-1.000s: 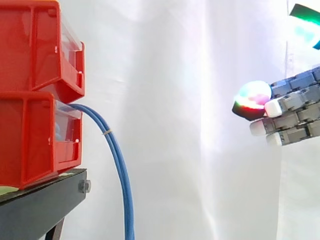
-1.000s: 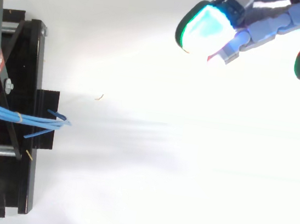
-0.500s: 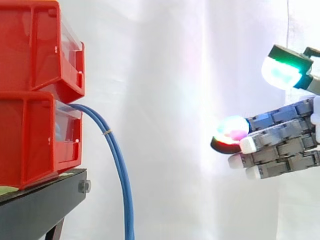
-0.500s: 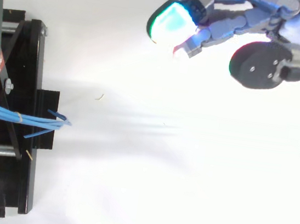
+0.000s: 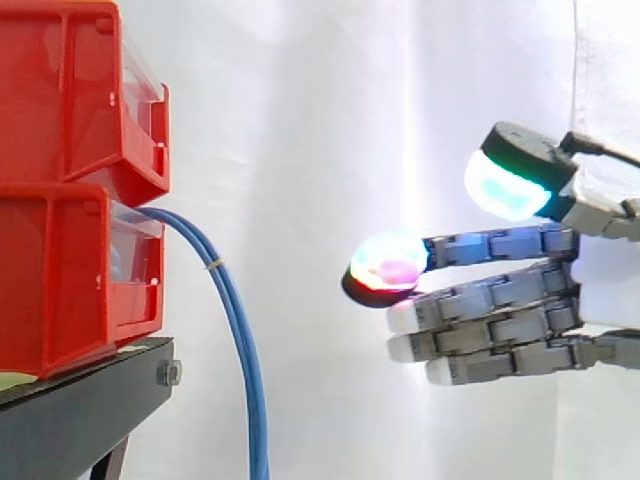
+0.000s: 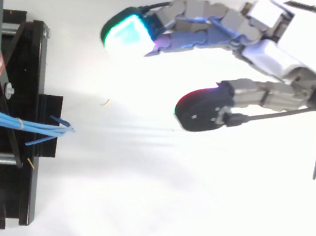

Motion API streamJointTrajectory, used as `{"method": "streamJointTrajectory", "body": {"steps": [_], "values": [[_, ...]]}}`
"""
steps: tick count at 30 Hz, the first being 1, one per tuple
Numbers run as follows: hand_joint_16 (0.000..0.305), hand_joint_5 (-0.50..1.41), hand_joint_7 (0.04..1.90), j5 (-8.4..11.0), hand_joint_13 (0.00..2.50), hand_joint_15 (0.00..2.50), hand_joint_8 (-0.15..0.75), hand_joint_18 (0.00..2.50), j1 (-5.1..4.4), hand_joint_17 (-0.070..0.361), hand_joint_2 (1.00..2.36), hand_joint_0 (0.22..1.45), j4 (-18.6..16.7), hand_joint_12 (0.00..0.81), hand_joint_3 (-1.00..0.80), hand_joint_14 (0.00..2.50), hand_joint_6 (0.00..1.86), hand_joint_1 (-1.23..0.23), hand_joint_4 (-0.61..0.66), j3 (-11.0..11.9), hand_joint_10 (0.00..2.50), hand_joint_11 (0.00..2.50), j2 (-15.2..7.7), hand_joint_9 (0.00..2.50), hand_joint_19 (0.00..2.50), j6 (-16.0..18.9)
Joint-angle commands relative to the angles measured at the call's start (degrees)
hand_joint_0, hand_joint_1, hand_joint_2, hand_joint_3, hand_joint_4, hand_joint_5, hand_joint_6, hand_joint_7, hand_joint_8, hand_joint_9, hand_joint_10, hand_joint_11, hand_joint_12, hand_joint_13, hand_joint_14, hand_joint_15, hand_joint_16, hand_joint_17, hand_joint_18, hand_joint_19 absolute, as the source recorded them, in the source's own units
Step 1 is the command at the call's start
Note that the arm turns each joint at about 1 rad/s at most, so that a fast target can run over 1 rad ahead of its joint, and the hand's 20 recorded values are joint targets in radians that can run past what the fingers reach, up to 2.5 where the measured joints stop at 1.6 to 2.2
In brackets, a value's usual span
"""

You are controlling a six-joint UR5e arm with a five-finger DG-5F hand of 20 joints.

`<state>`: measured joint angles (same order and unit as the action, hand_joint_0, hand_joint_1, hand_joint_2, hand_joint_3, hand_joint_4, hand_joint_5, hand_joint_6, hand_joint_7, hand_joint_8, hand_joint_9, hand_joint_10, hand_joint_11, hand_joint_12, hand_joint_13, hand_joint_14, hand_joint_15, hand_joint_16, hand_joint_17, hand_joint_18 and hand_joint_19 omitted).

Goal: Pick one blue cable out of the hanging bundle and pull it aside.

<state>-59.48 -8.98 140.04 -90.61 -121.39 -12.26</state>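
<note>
A bundle of blue cables (image 5: pixel 240 350) comes out of the lower red bin (image 5: pixel 70 280) and hangs down past the black stand (image 5: pixel 80 410). From above the blue cables (image 6: pixel 34 125) fan out at their ends over the stand. My hand (image 5: pixel 500 310) reaches in from the right, well apart from the bundle, its fingers (image 5: pixel 470 305) straight and pointing left with a glowing pad (image 5: pixel 388 267) leading. The thumb (image 5: pixel 515 175) stands apart above them. In the top view the hand (image 6: pixel 295 49) holds nothing, with a clear gap between thumb and fingers.
Two red bins (image 5: pixel 80 100) are stacked on the stand at the left. A white curtain (image 5: pixel 330 120) backs the scene. Open space lies between the cables and my hand.
My hand has moved left toward the cable bundle, and more of it has come into both views. The cables have not moved.
</note>
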Motion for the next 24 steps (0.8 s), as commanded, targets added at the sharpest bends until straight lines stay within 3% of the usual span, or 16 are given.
{"method": "streamJointTrajectory", "body": {"steps": [1,8,15,18,24], "values": [[0.059,-0.17,0.68,-0.2,0.18,0.09,0.219,0.04,-0.08,0.132,1.0,0.47,1.0,0.353,-0.5,0.0,0.5,-0.64,0.07,3.1,0.0,0.12,-2.6,0.5,0.23,0.7],[0.058,-0.18,0.72,-1.6,0.16,0.13,0.219,0.01,0.01,0.131,1.0,0.46,1.0,0.354,-0.5,0.0,0.5,-0.66,0.1,7.0,0.01,0.16,-7.2,0.4,0.26,4.3],[0.058,-0.17,0.73,-1.51,0.2,0.12,0.22,0.06,-0.16,0.13,1.0,0.47,0.3,0.353,-0.5,0.01,0.5,-0.71,0.13,7.0,0.0,0.13,-7.6,0.41,0.24,3.3],[0.057,-0.16,0.73,-1.69,0.21,0.12,0.222,0.08,-0.25,0.128,1.0,0.48,-0.9,0.353,-0.5,0.0,0.5,-0.71,0.14,7.5,0.0,0.13,-8.9,0.43,0.25,2.9],[0.056,-0.15,0.74,-2.39,0.23,0.13,0.226,0.09,-0.16,0.126,1.0,0.49,-2.1,0.352,-0.5,0.0,0.5,-0.69,0.15,11.4,0.0,0.14,-13.3,0.45,0.26,4.8]]}}
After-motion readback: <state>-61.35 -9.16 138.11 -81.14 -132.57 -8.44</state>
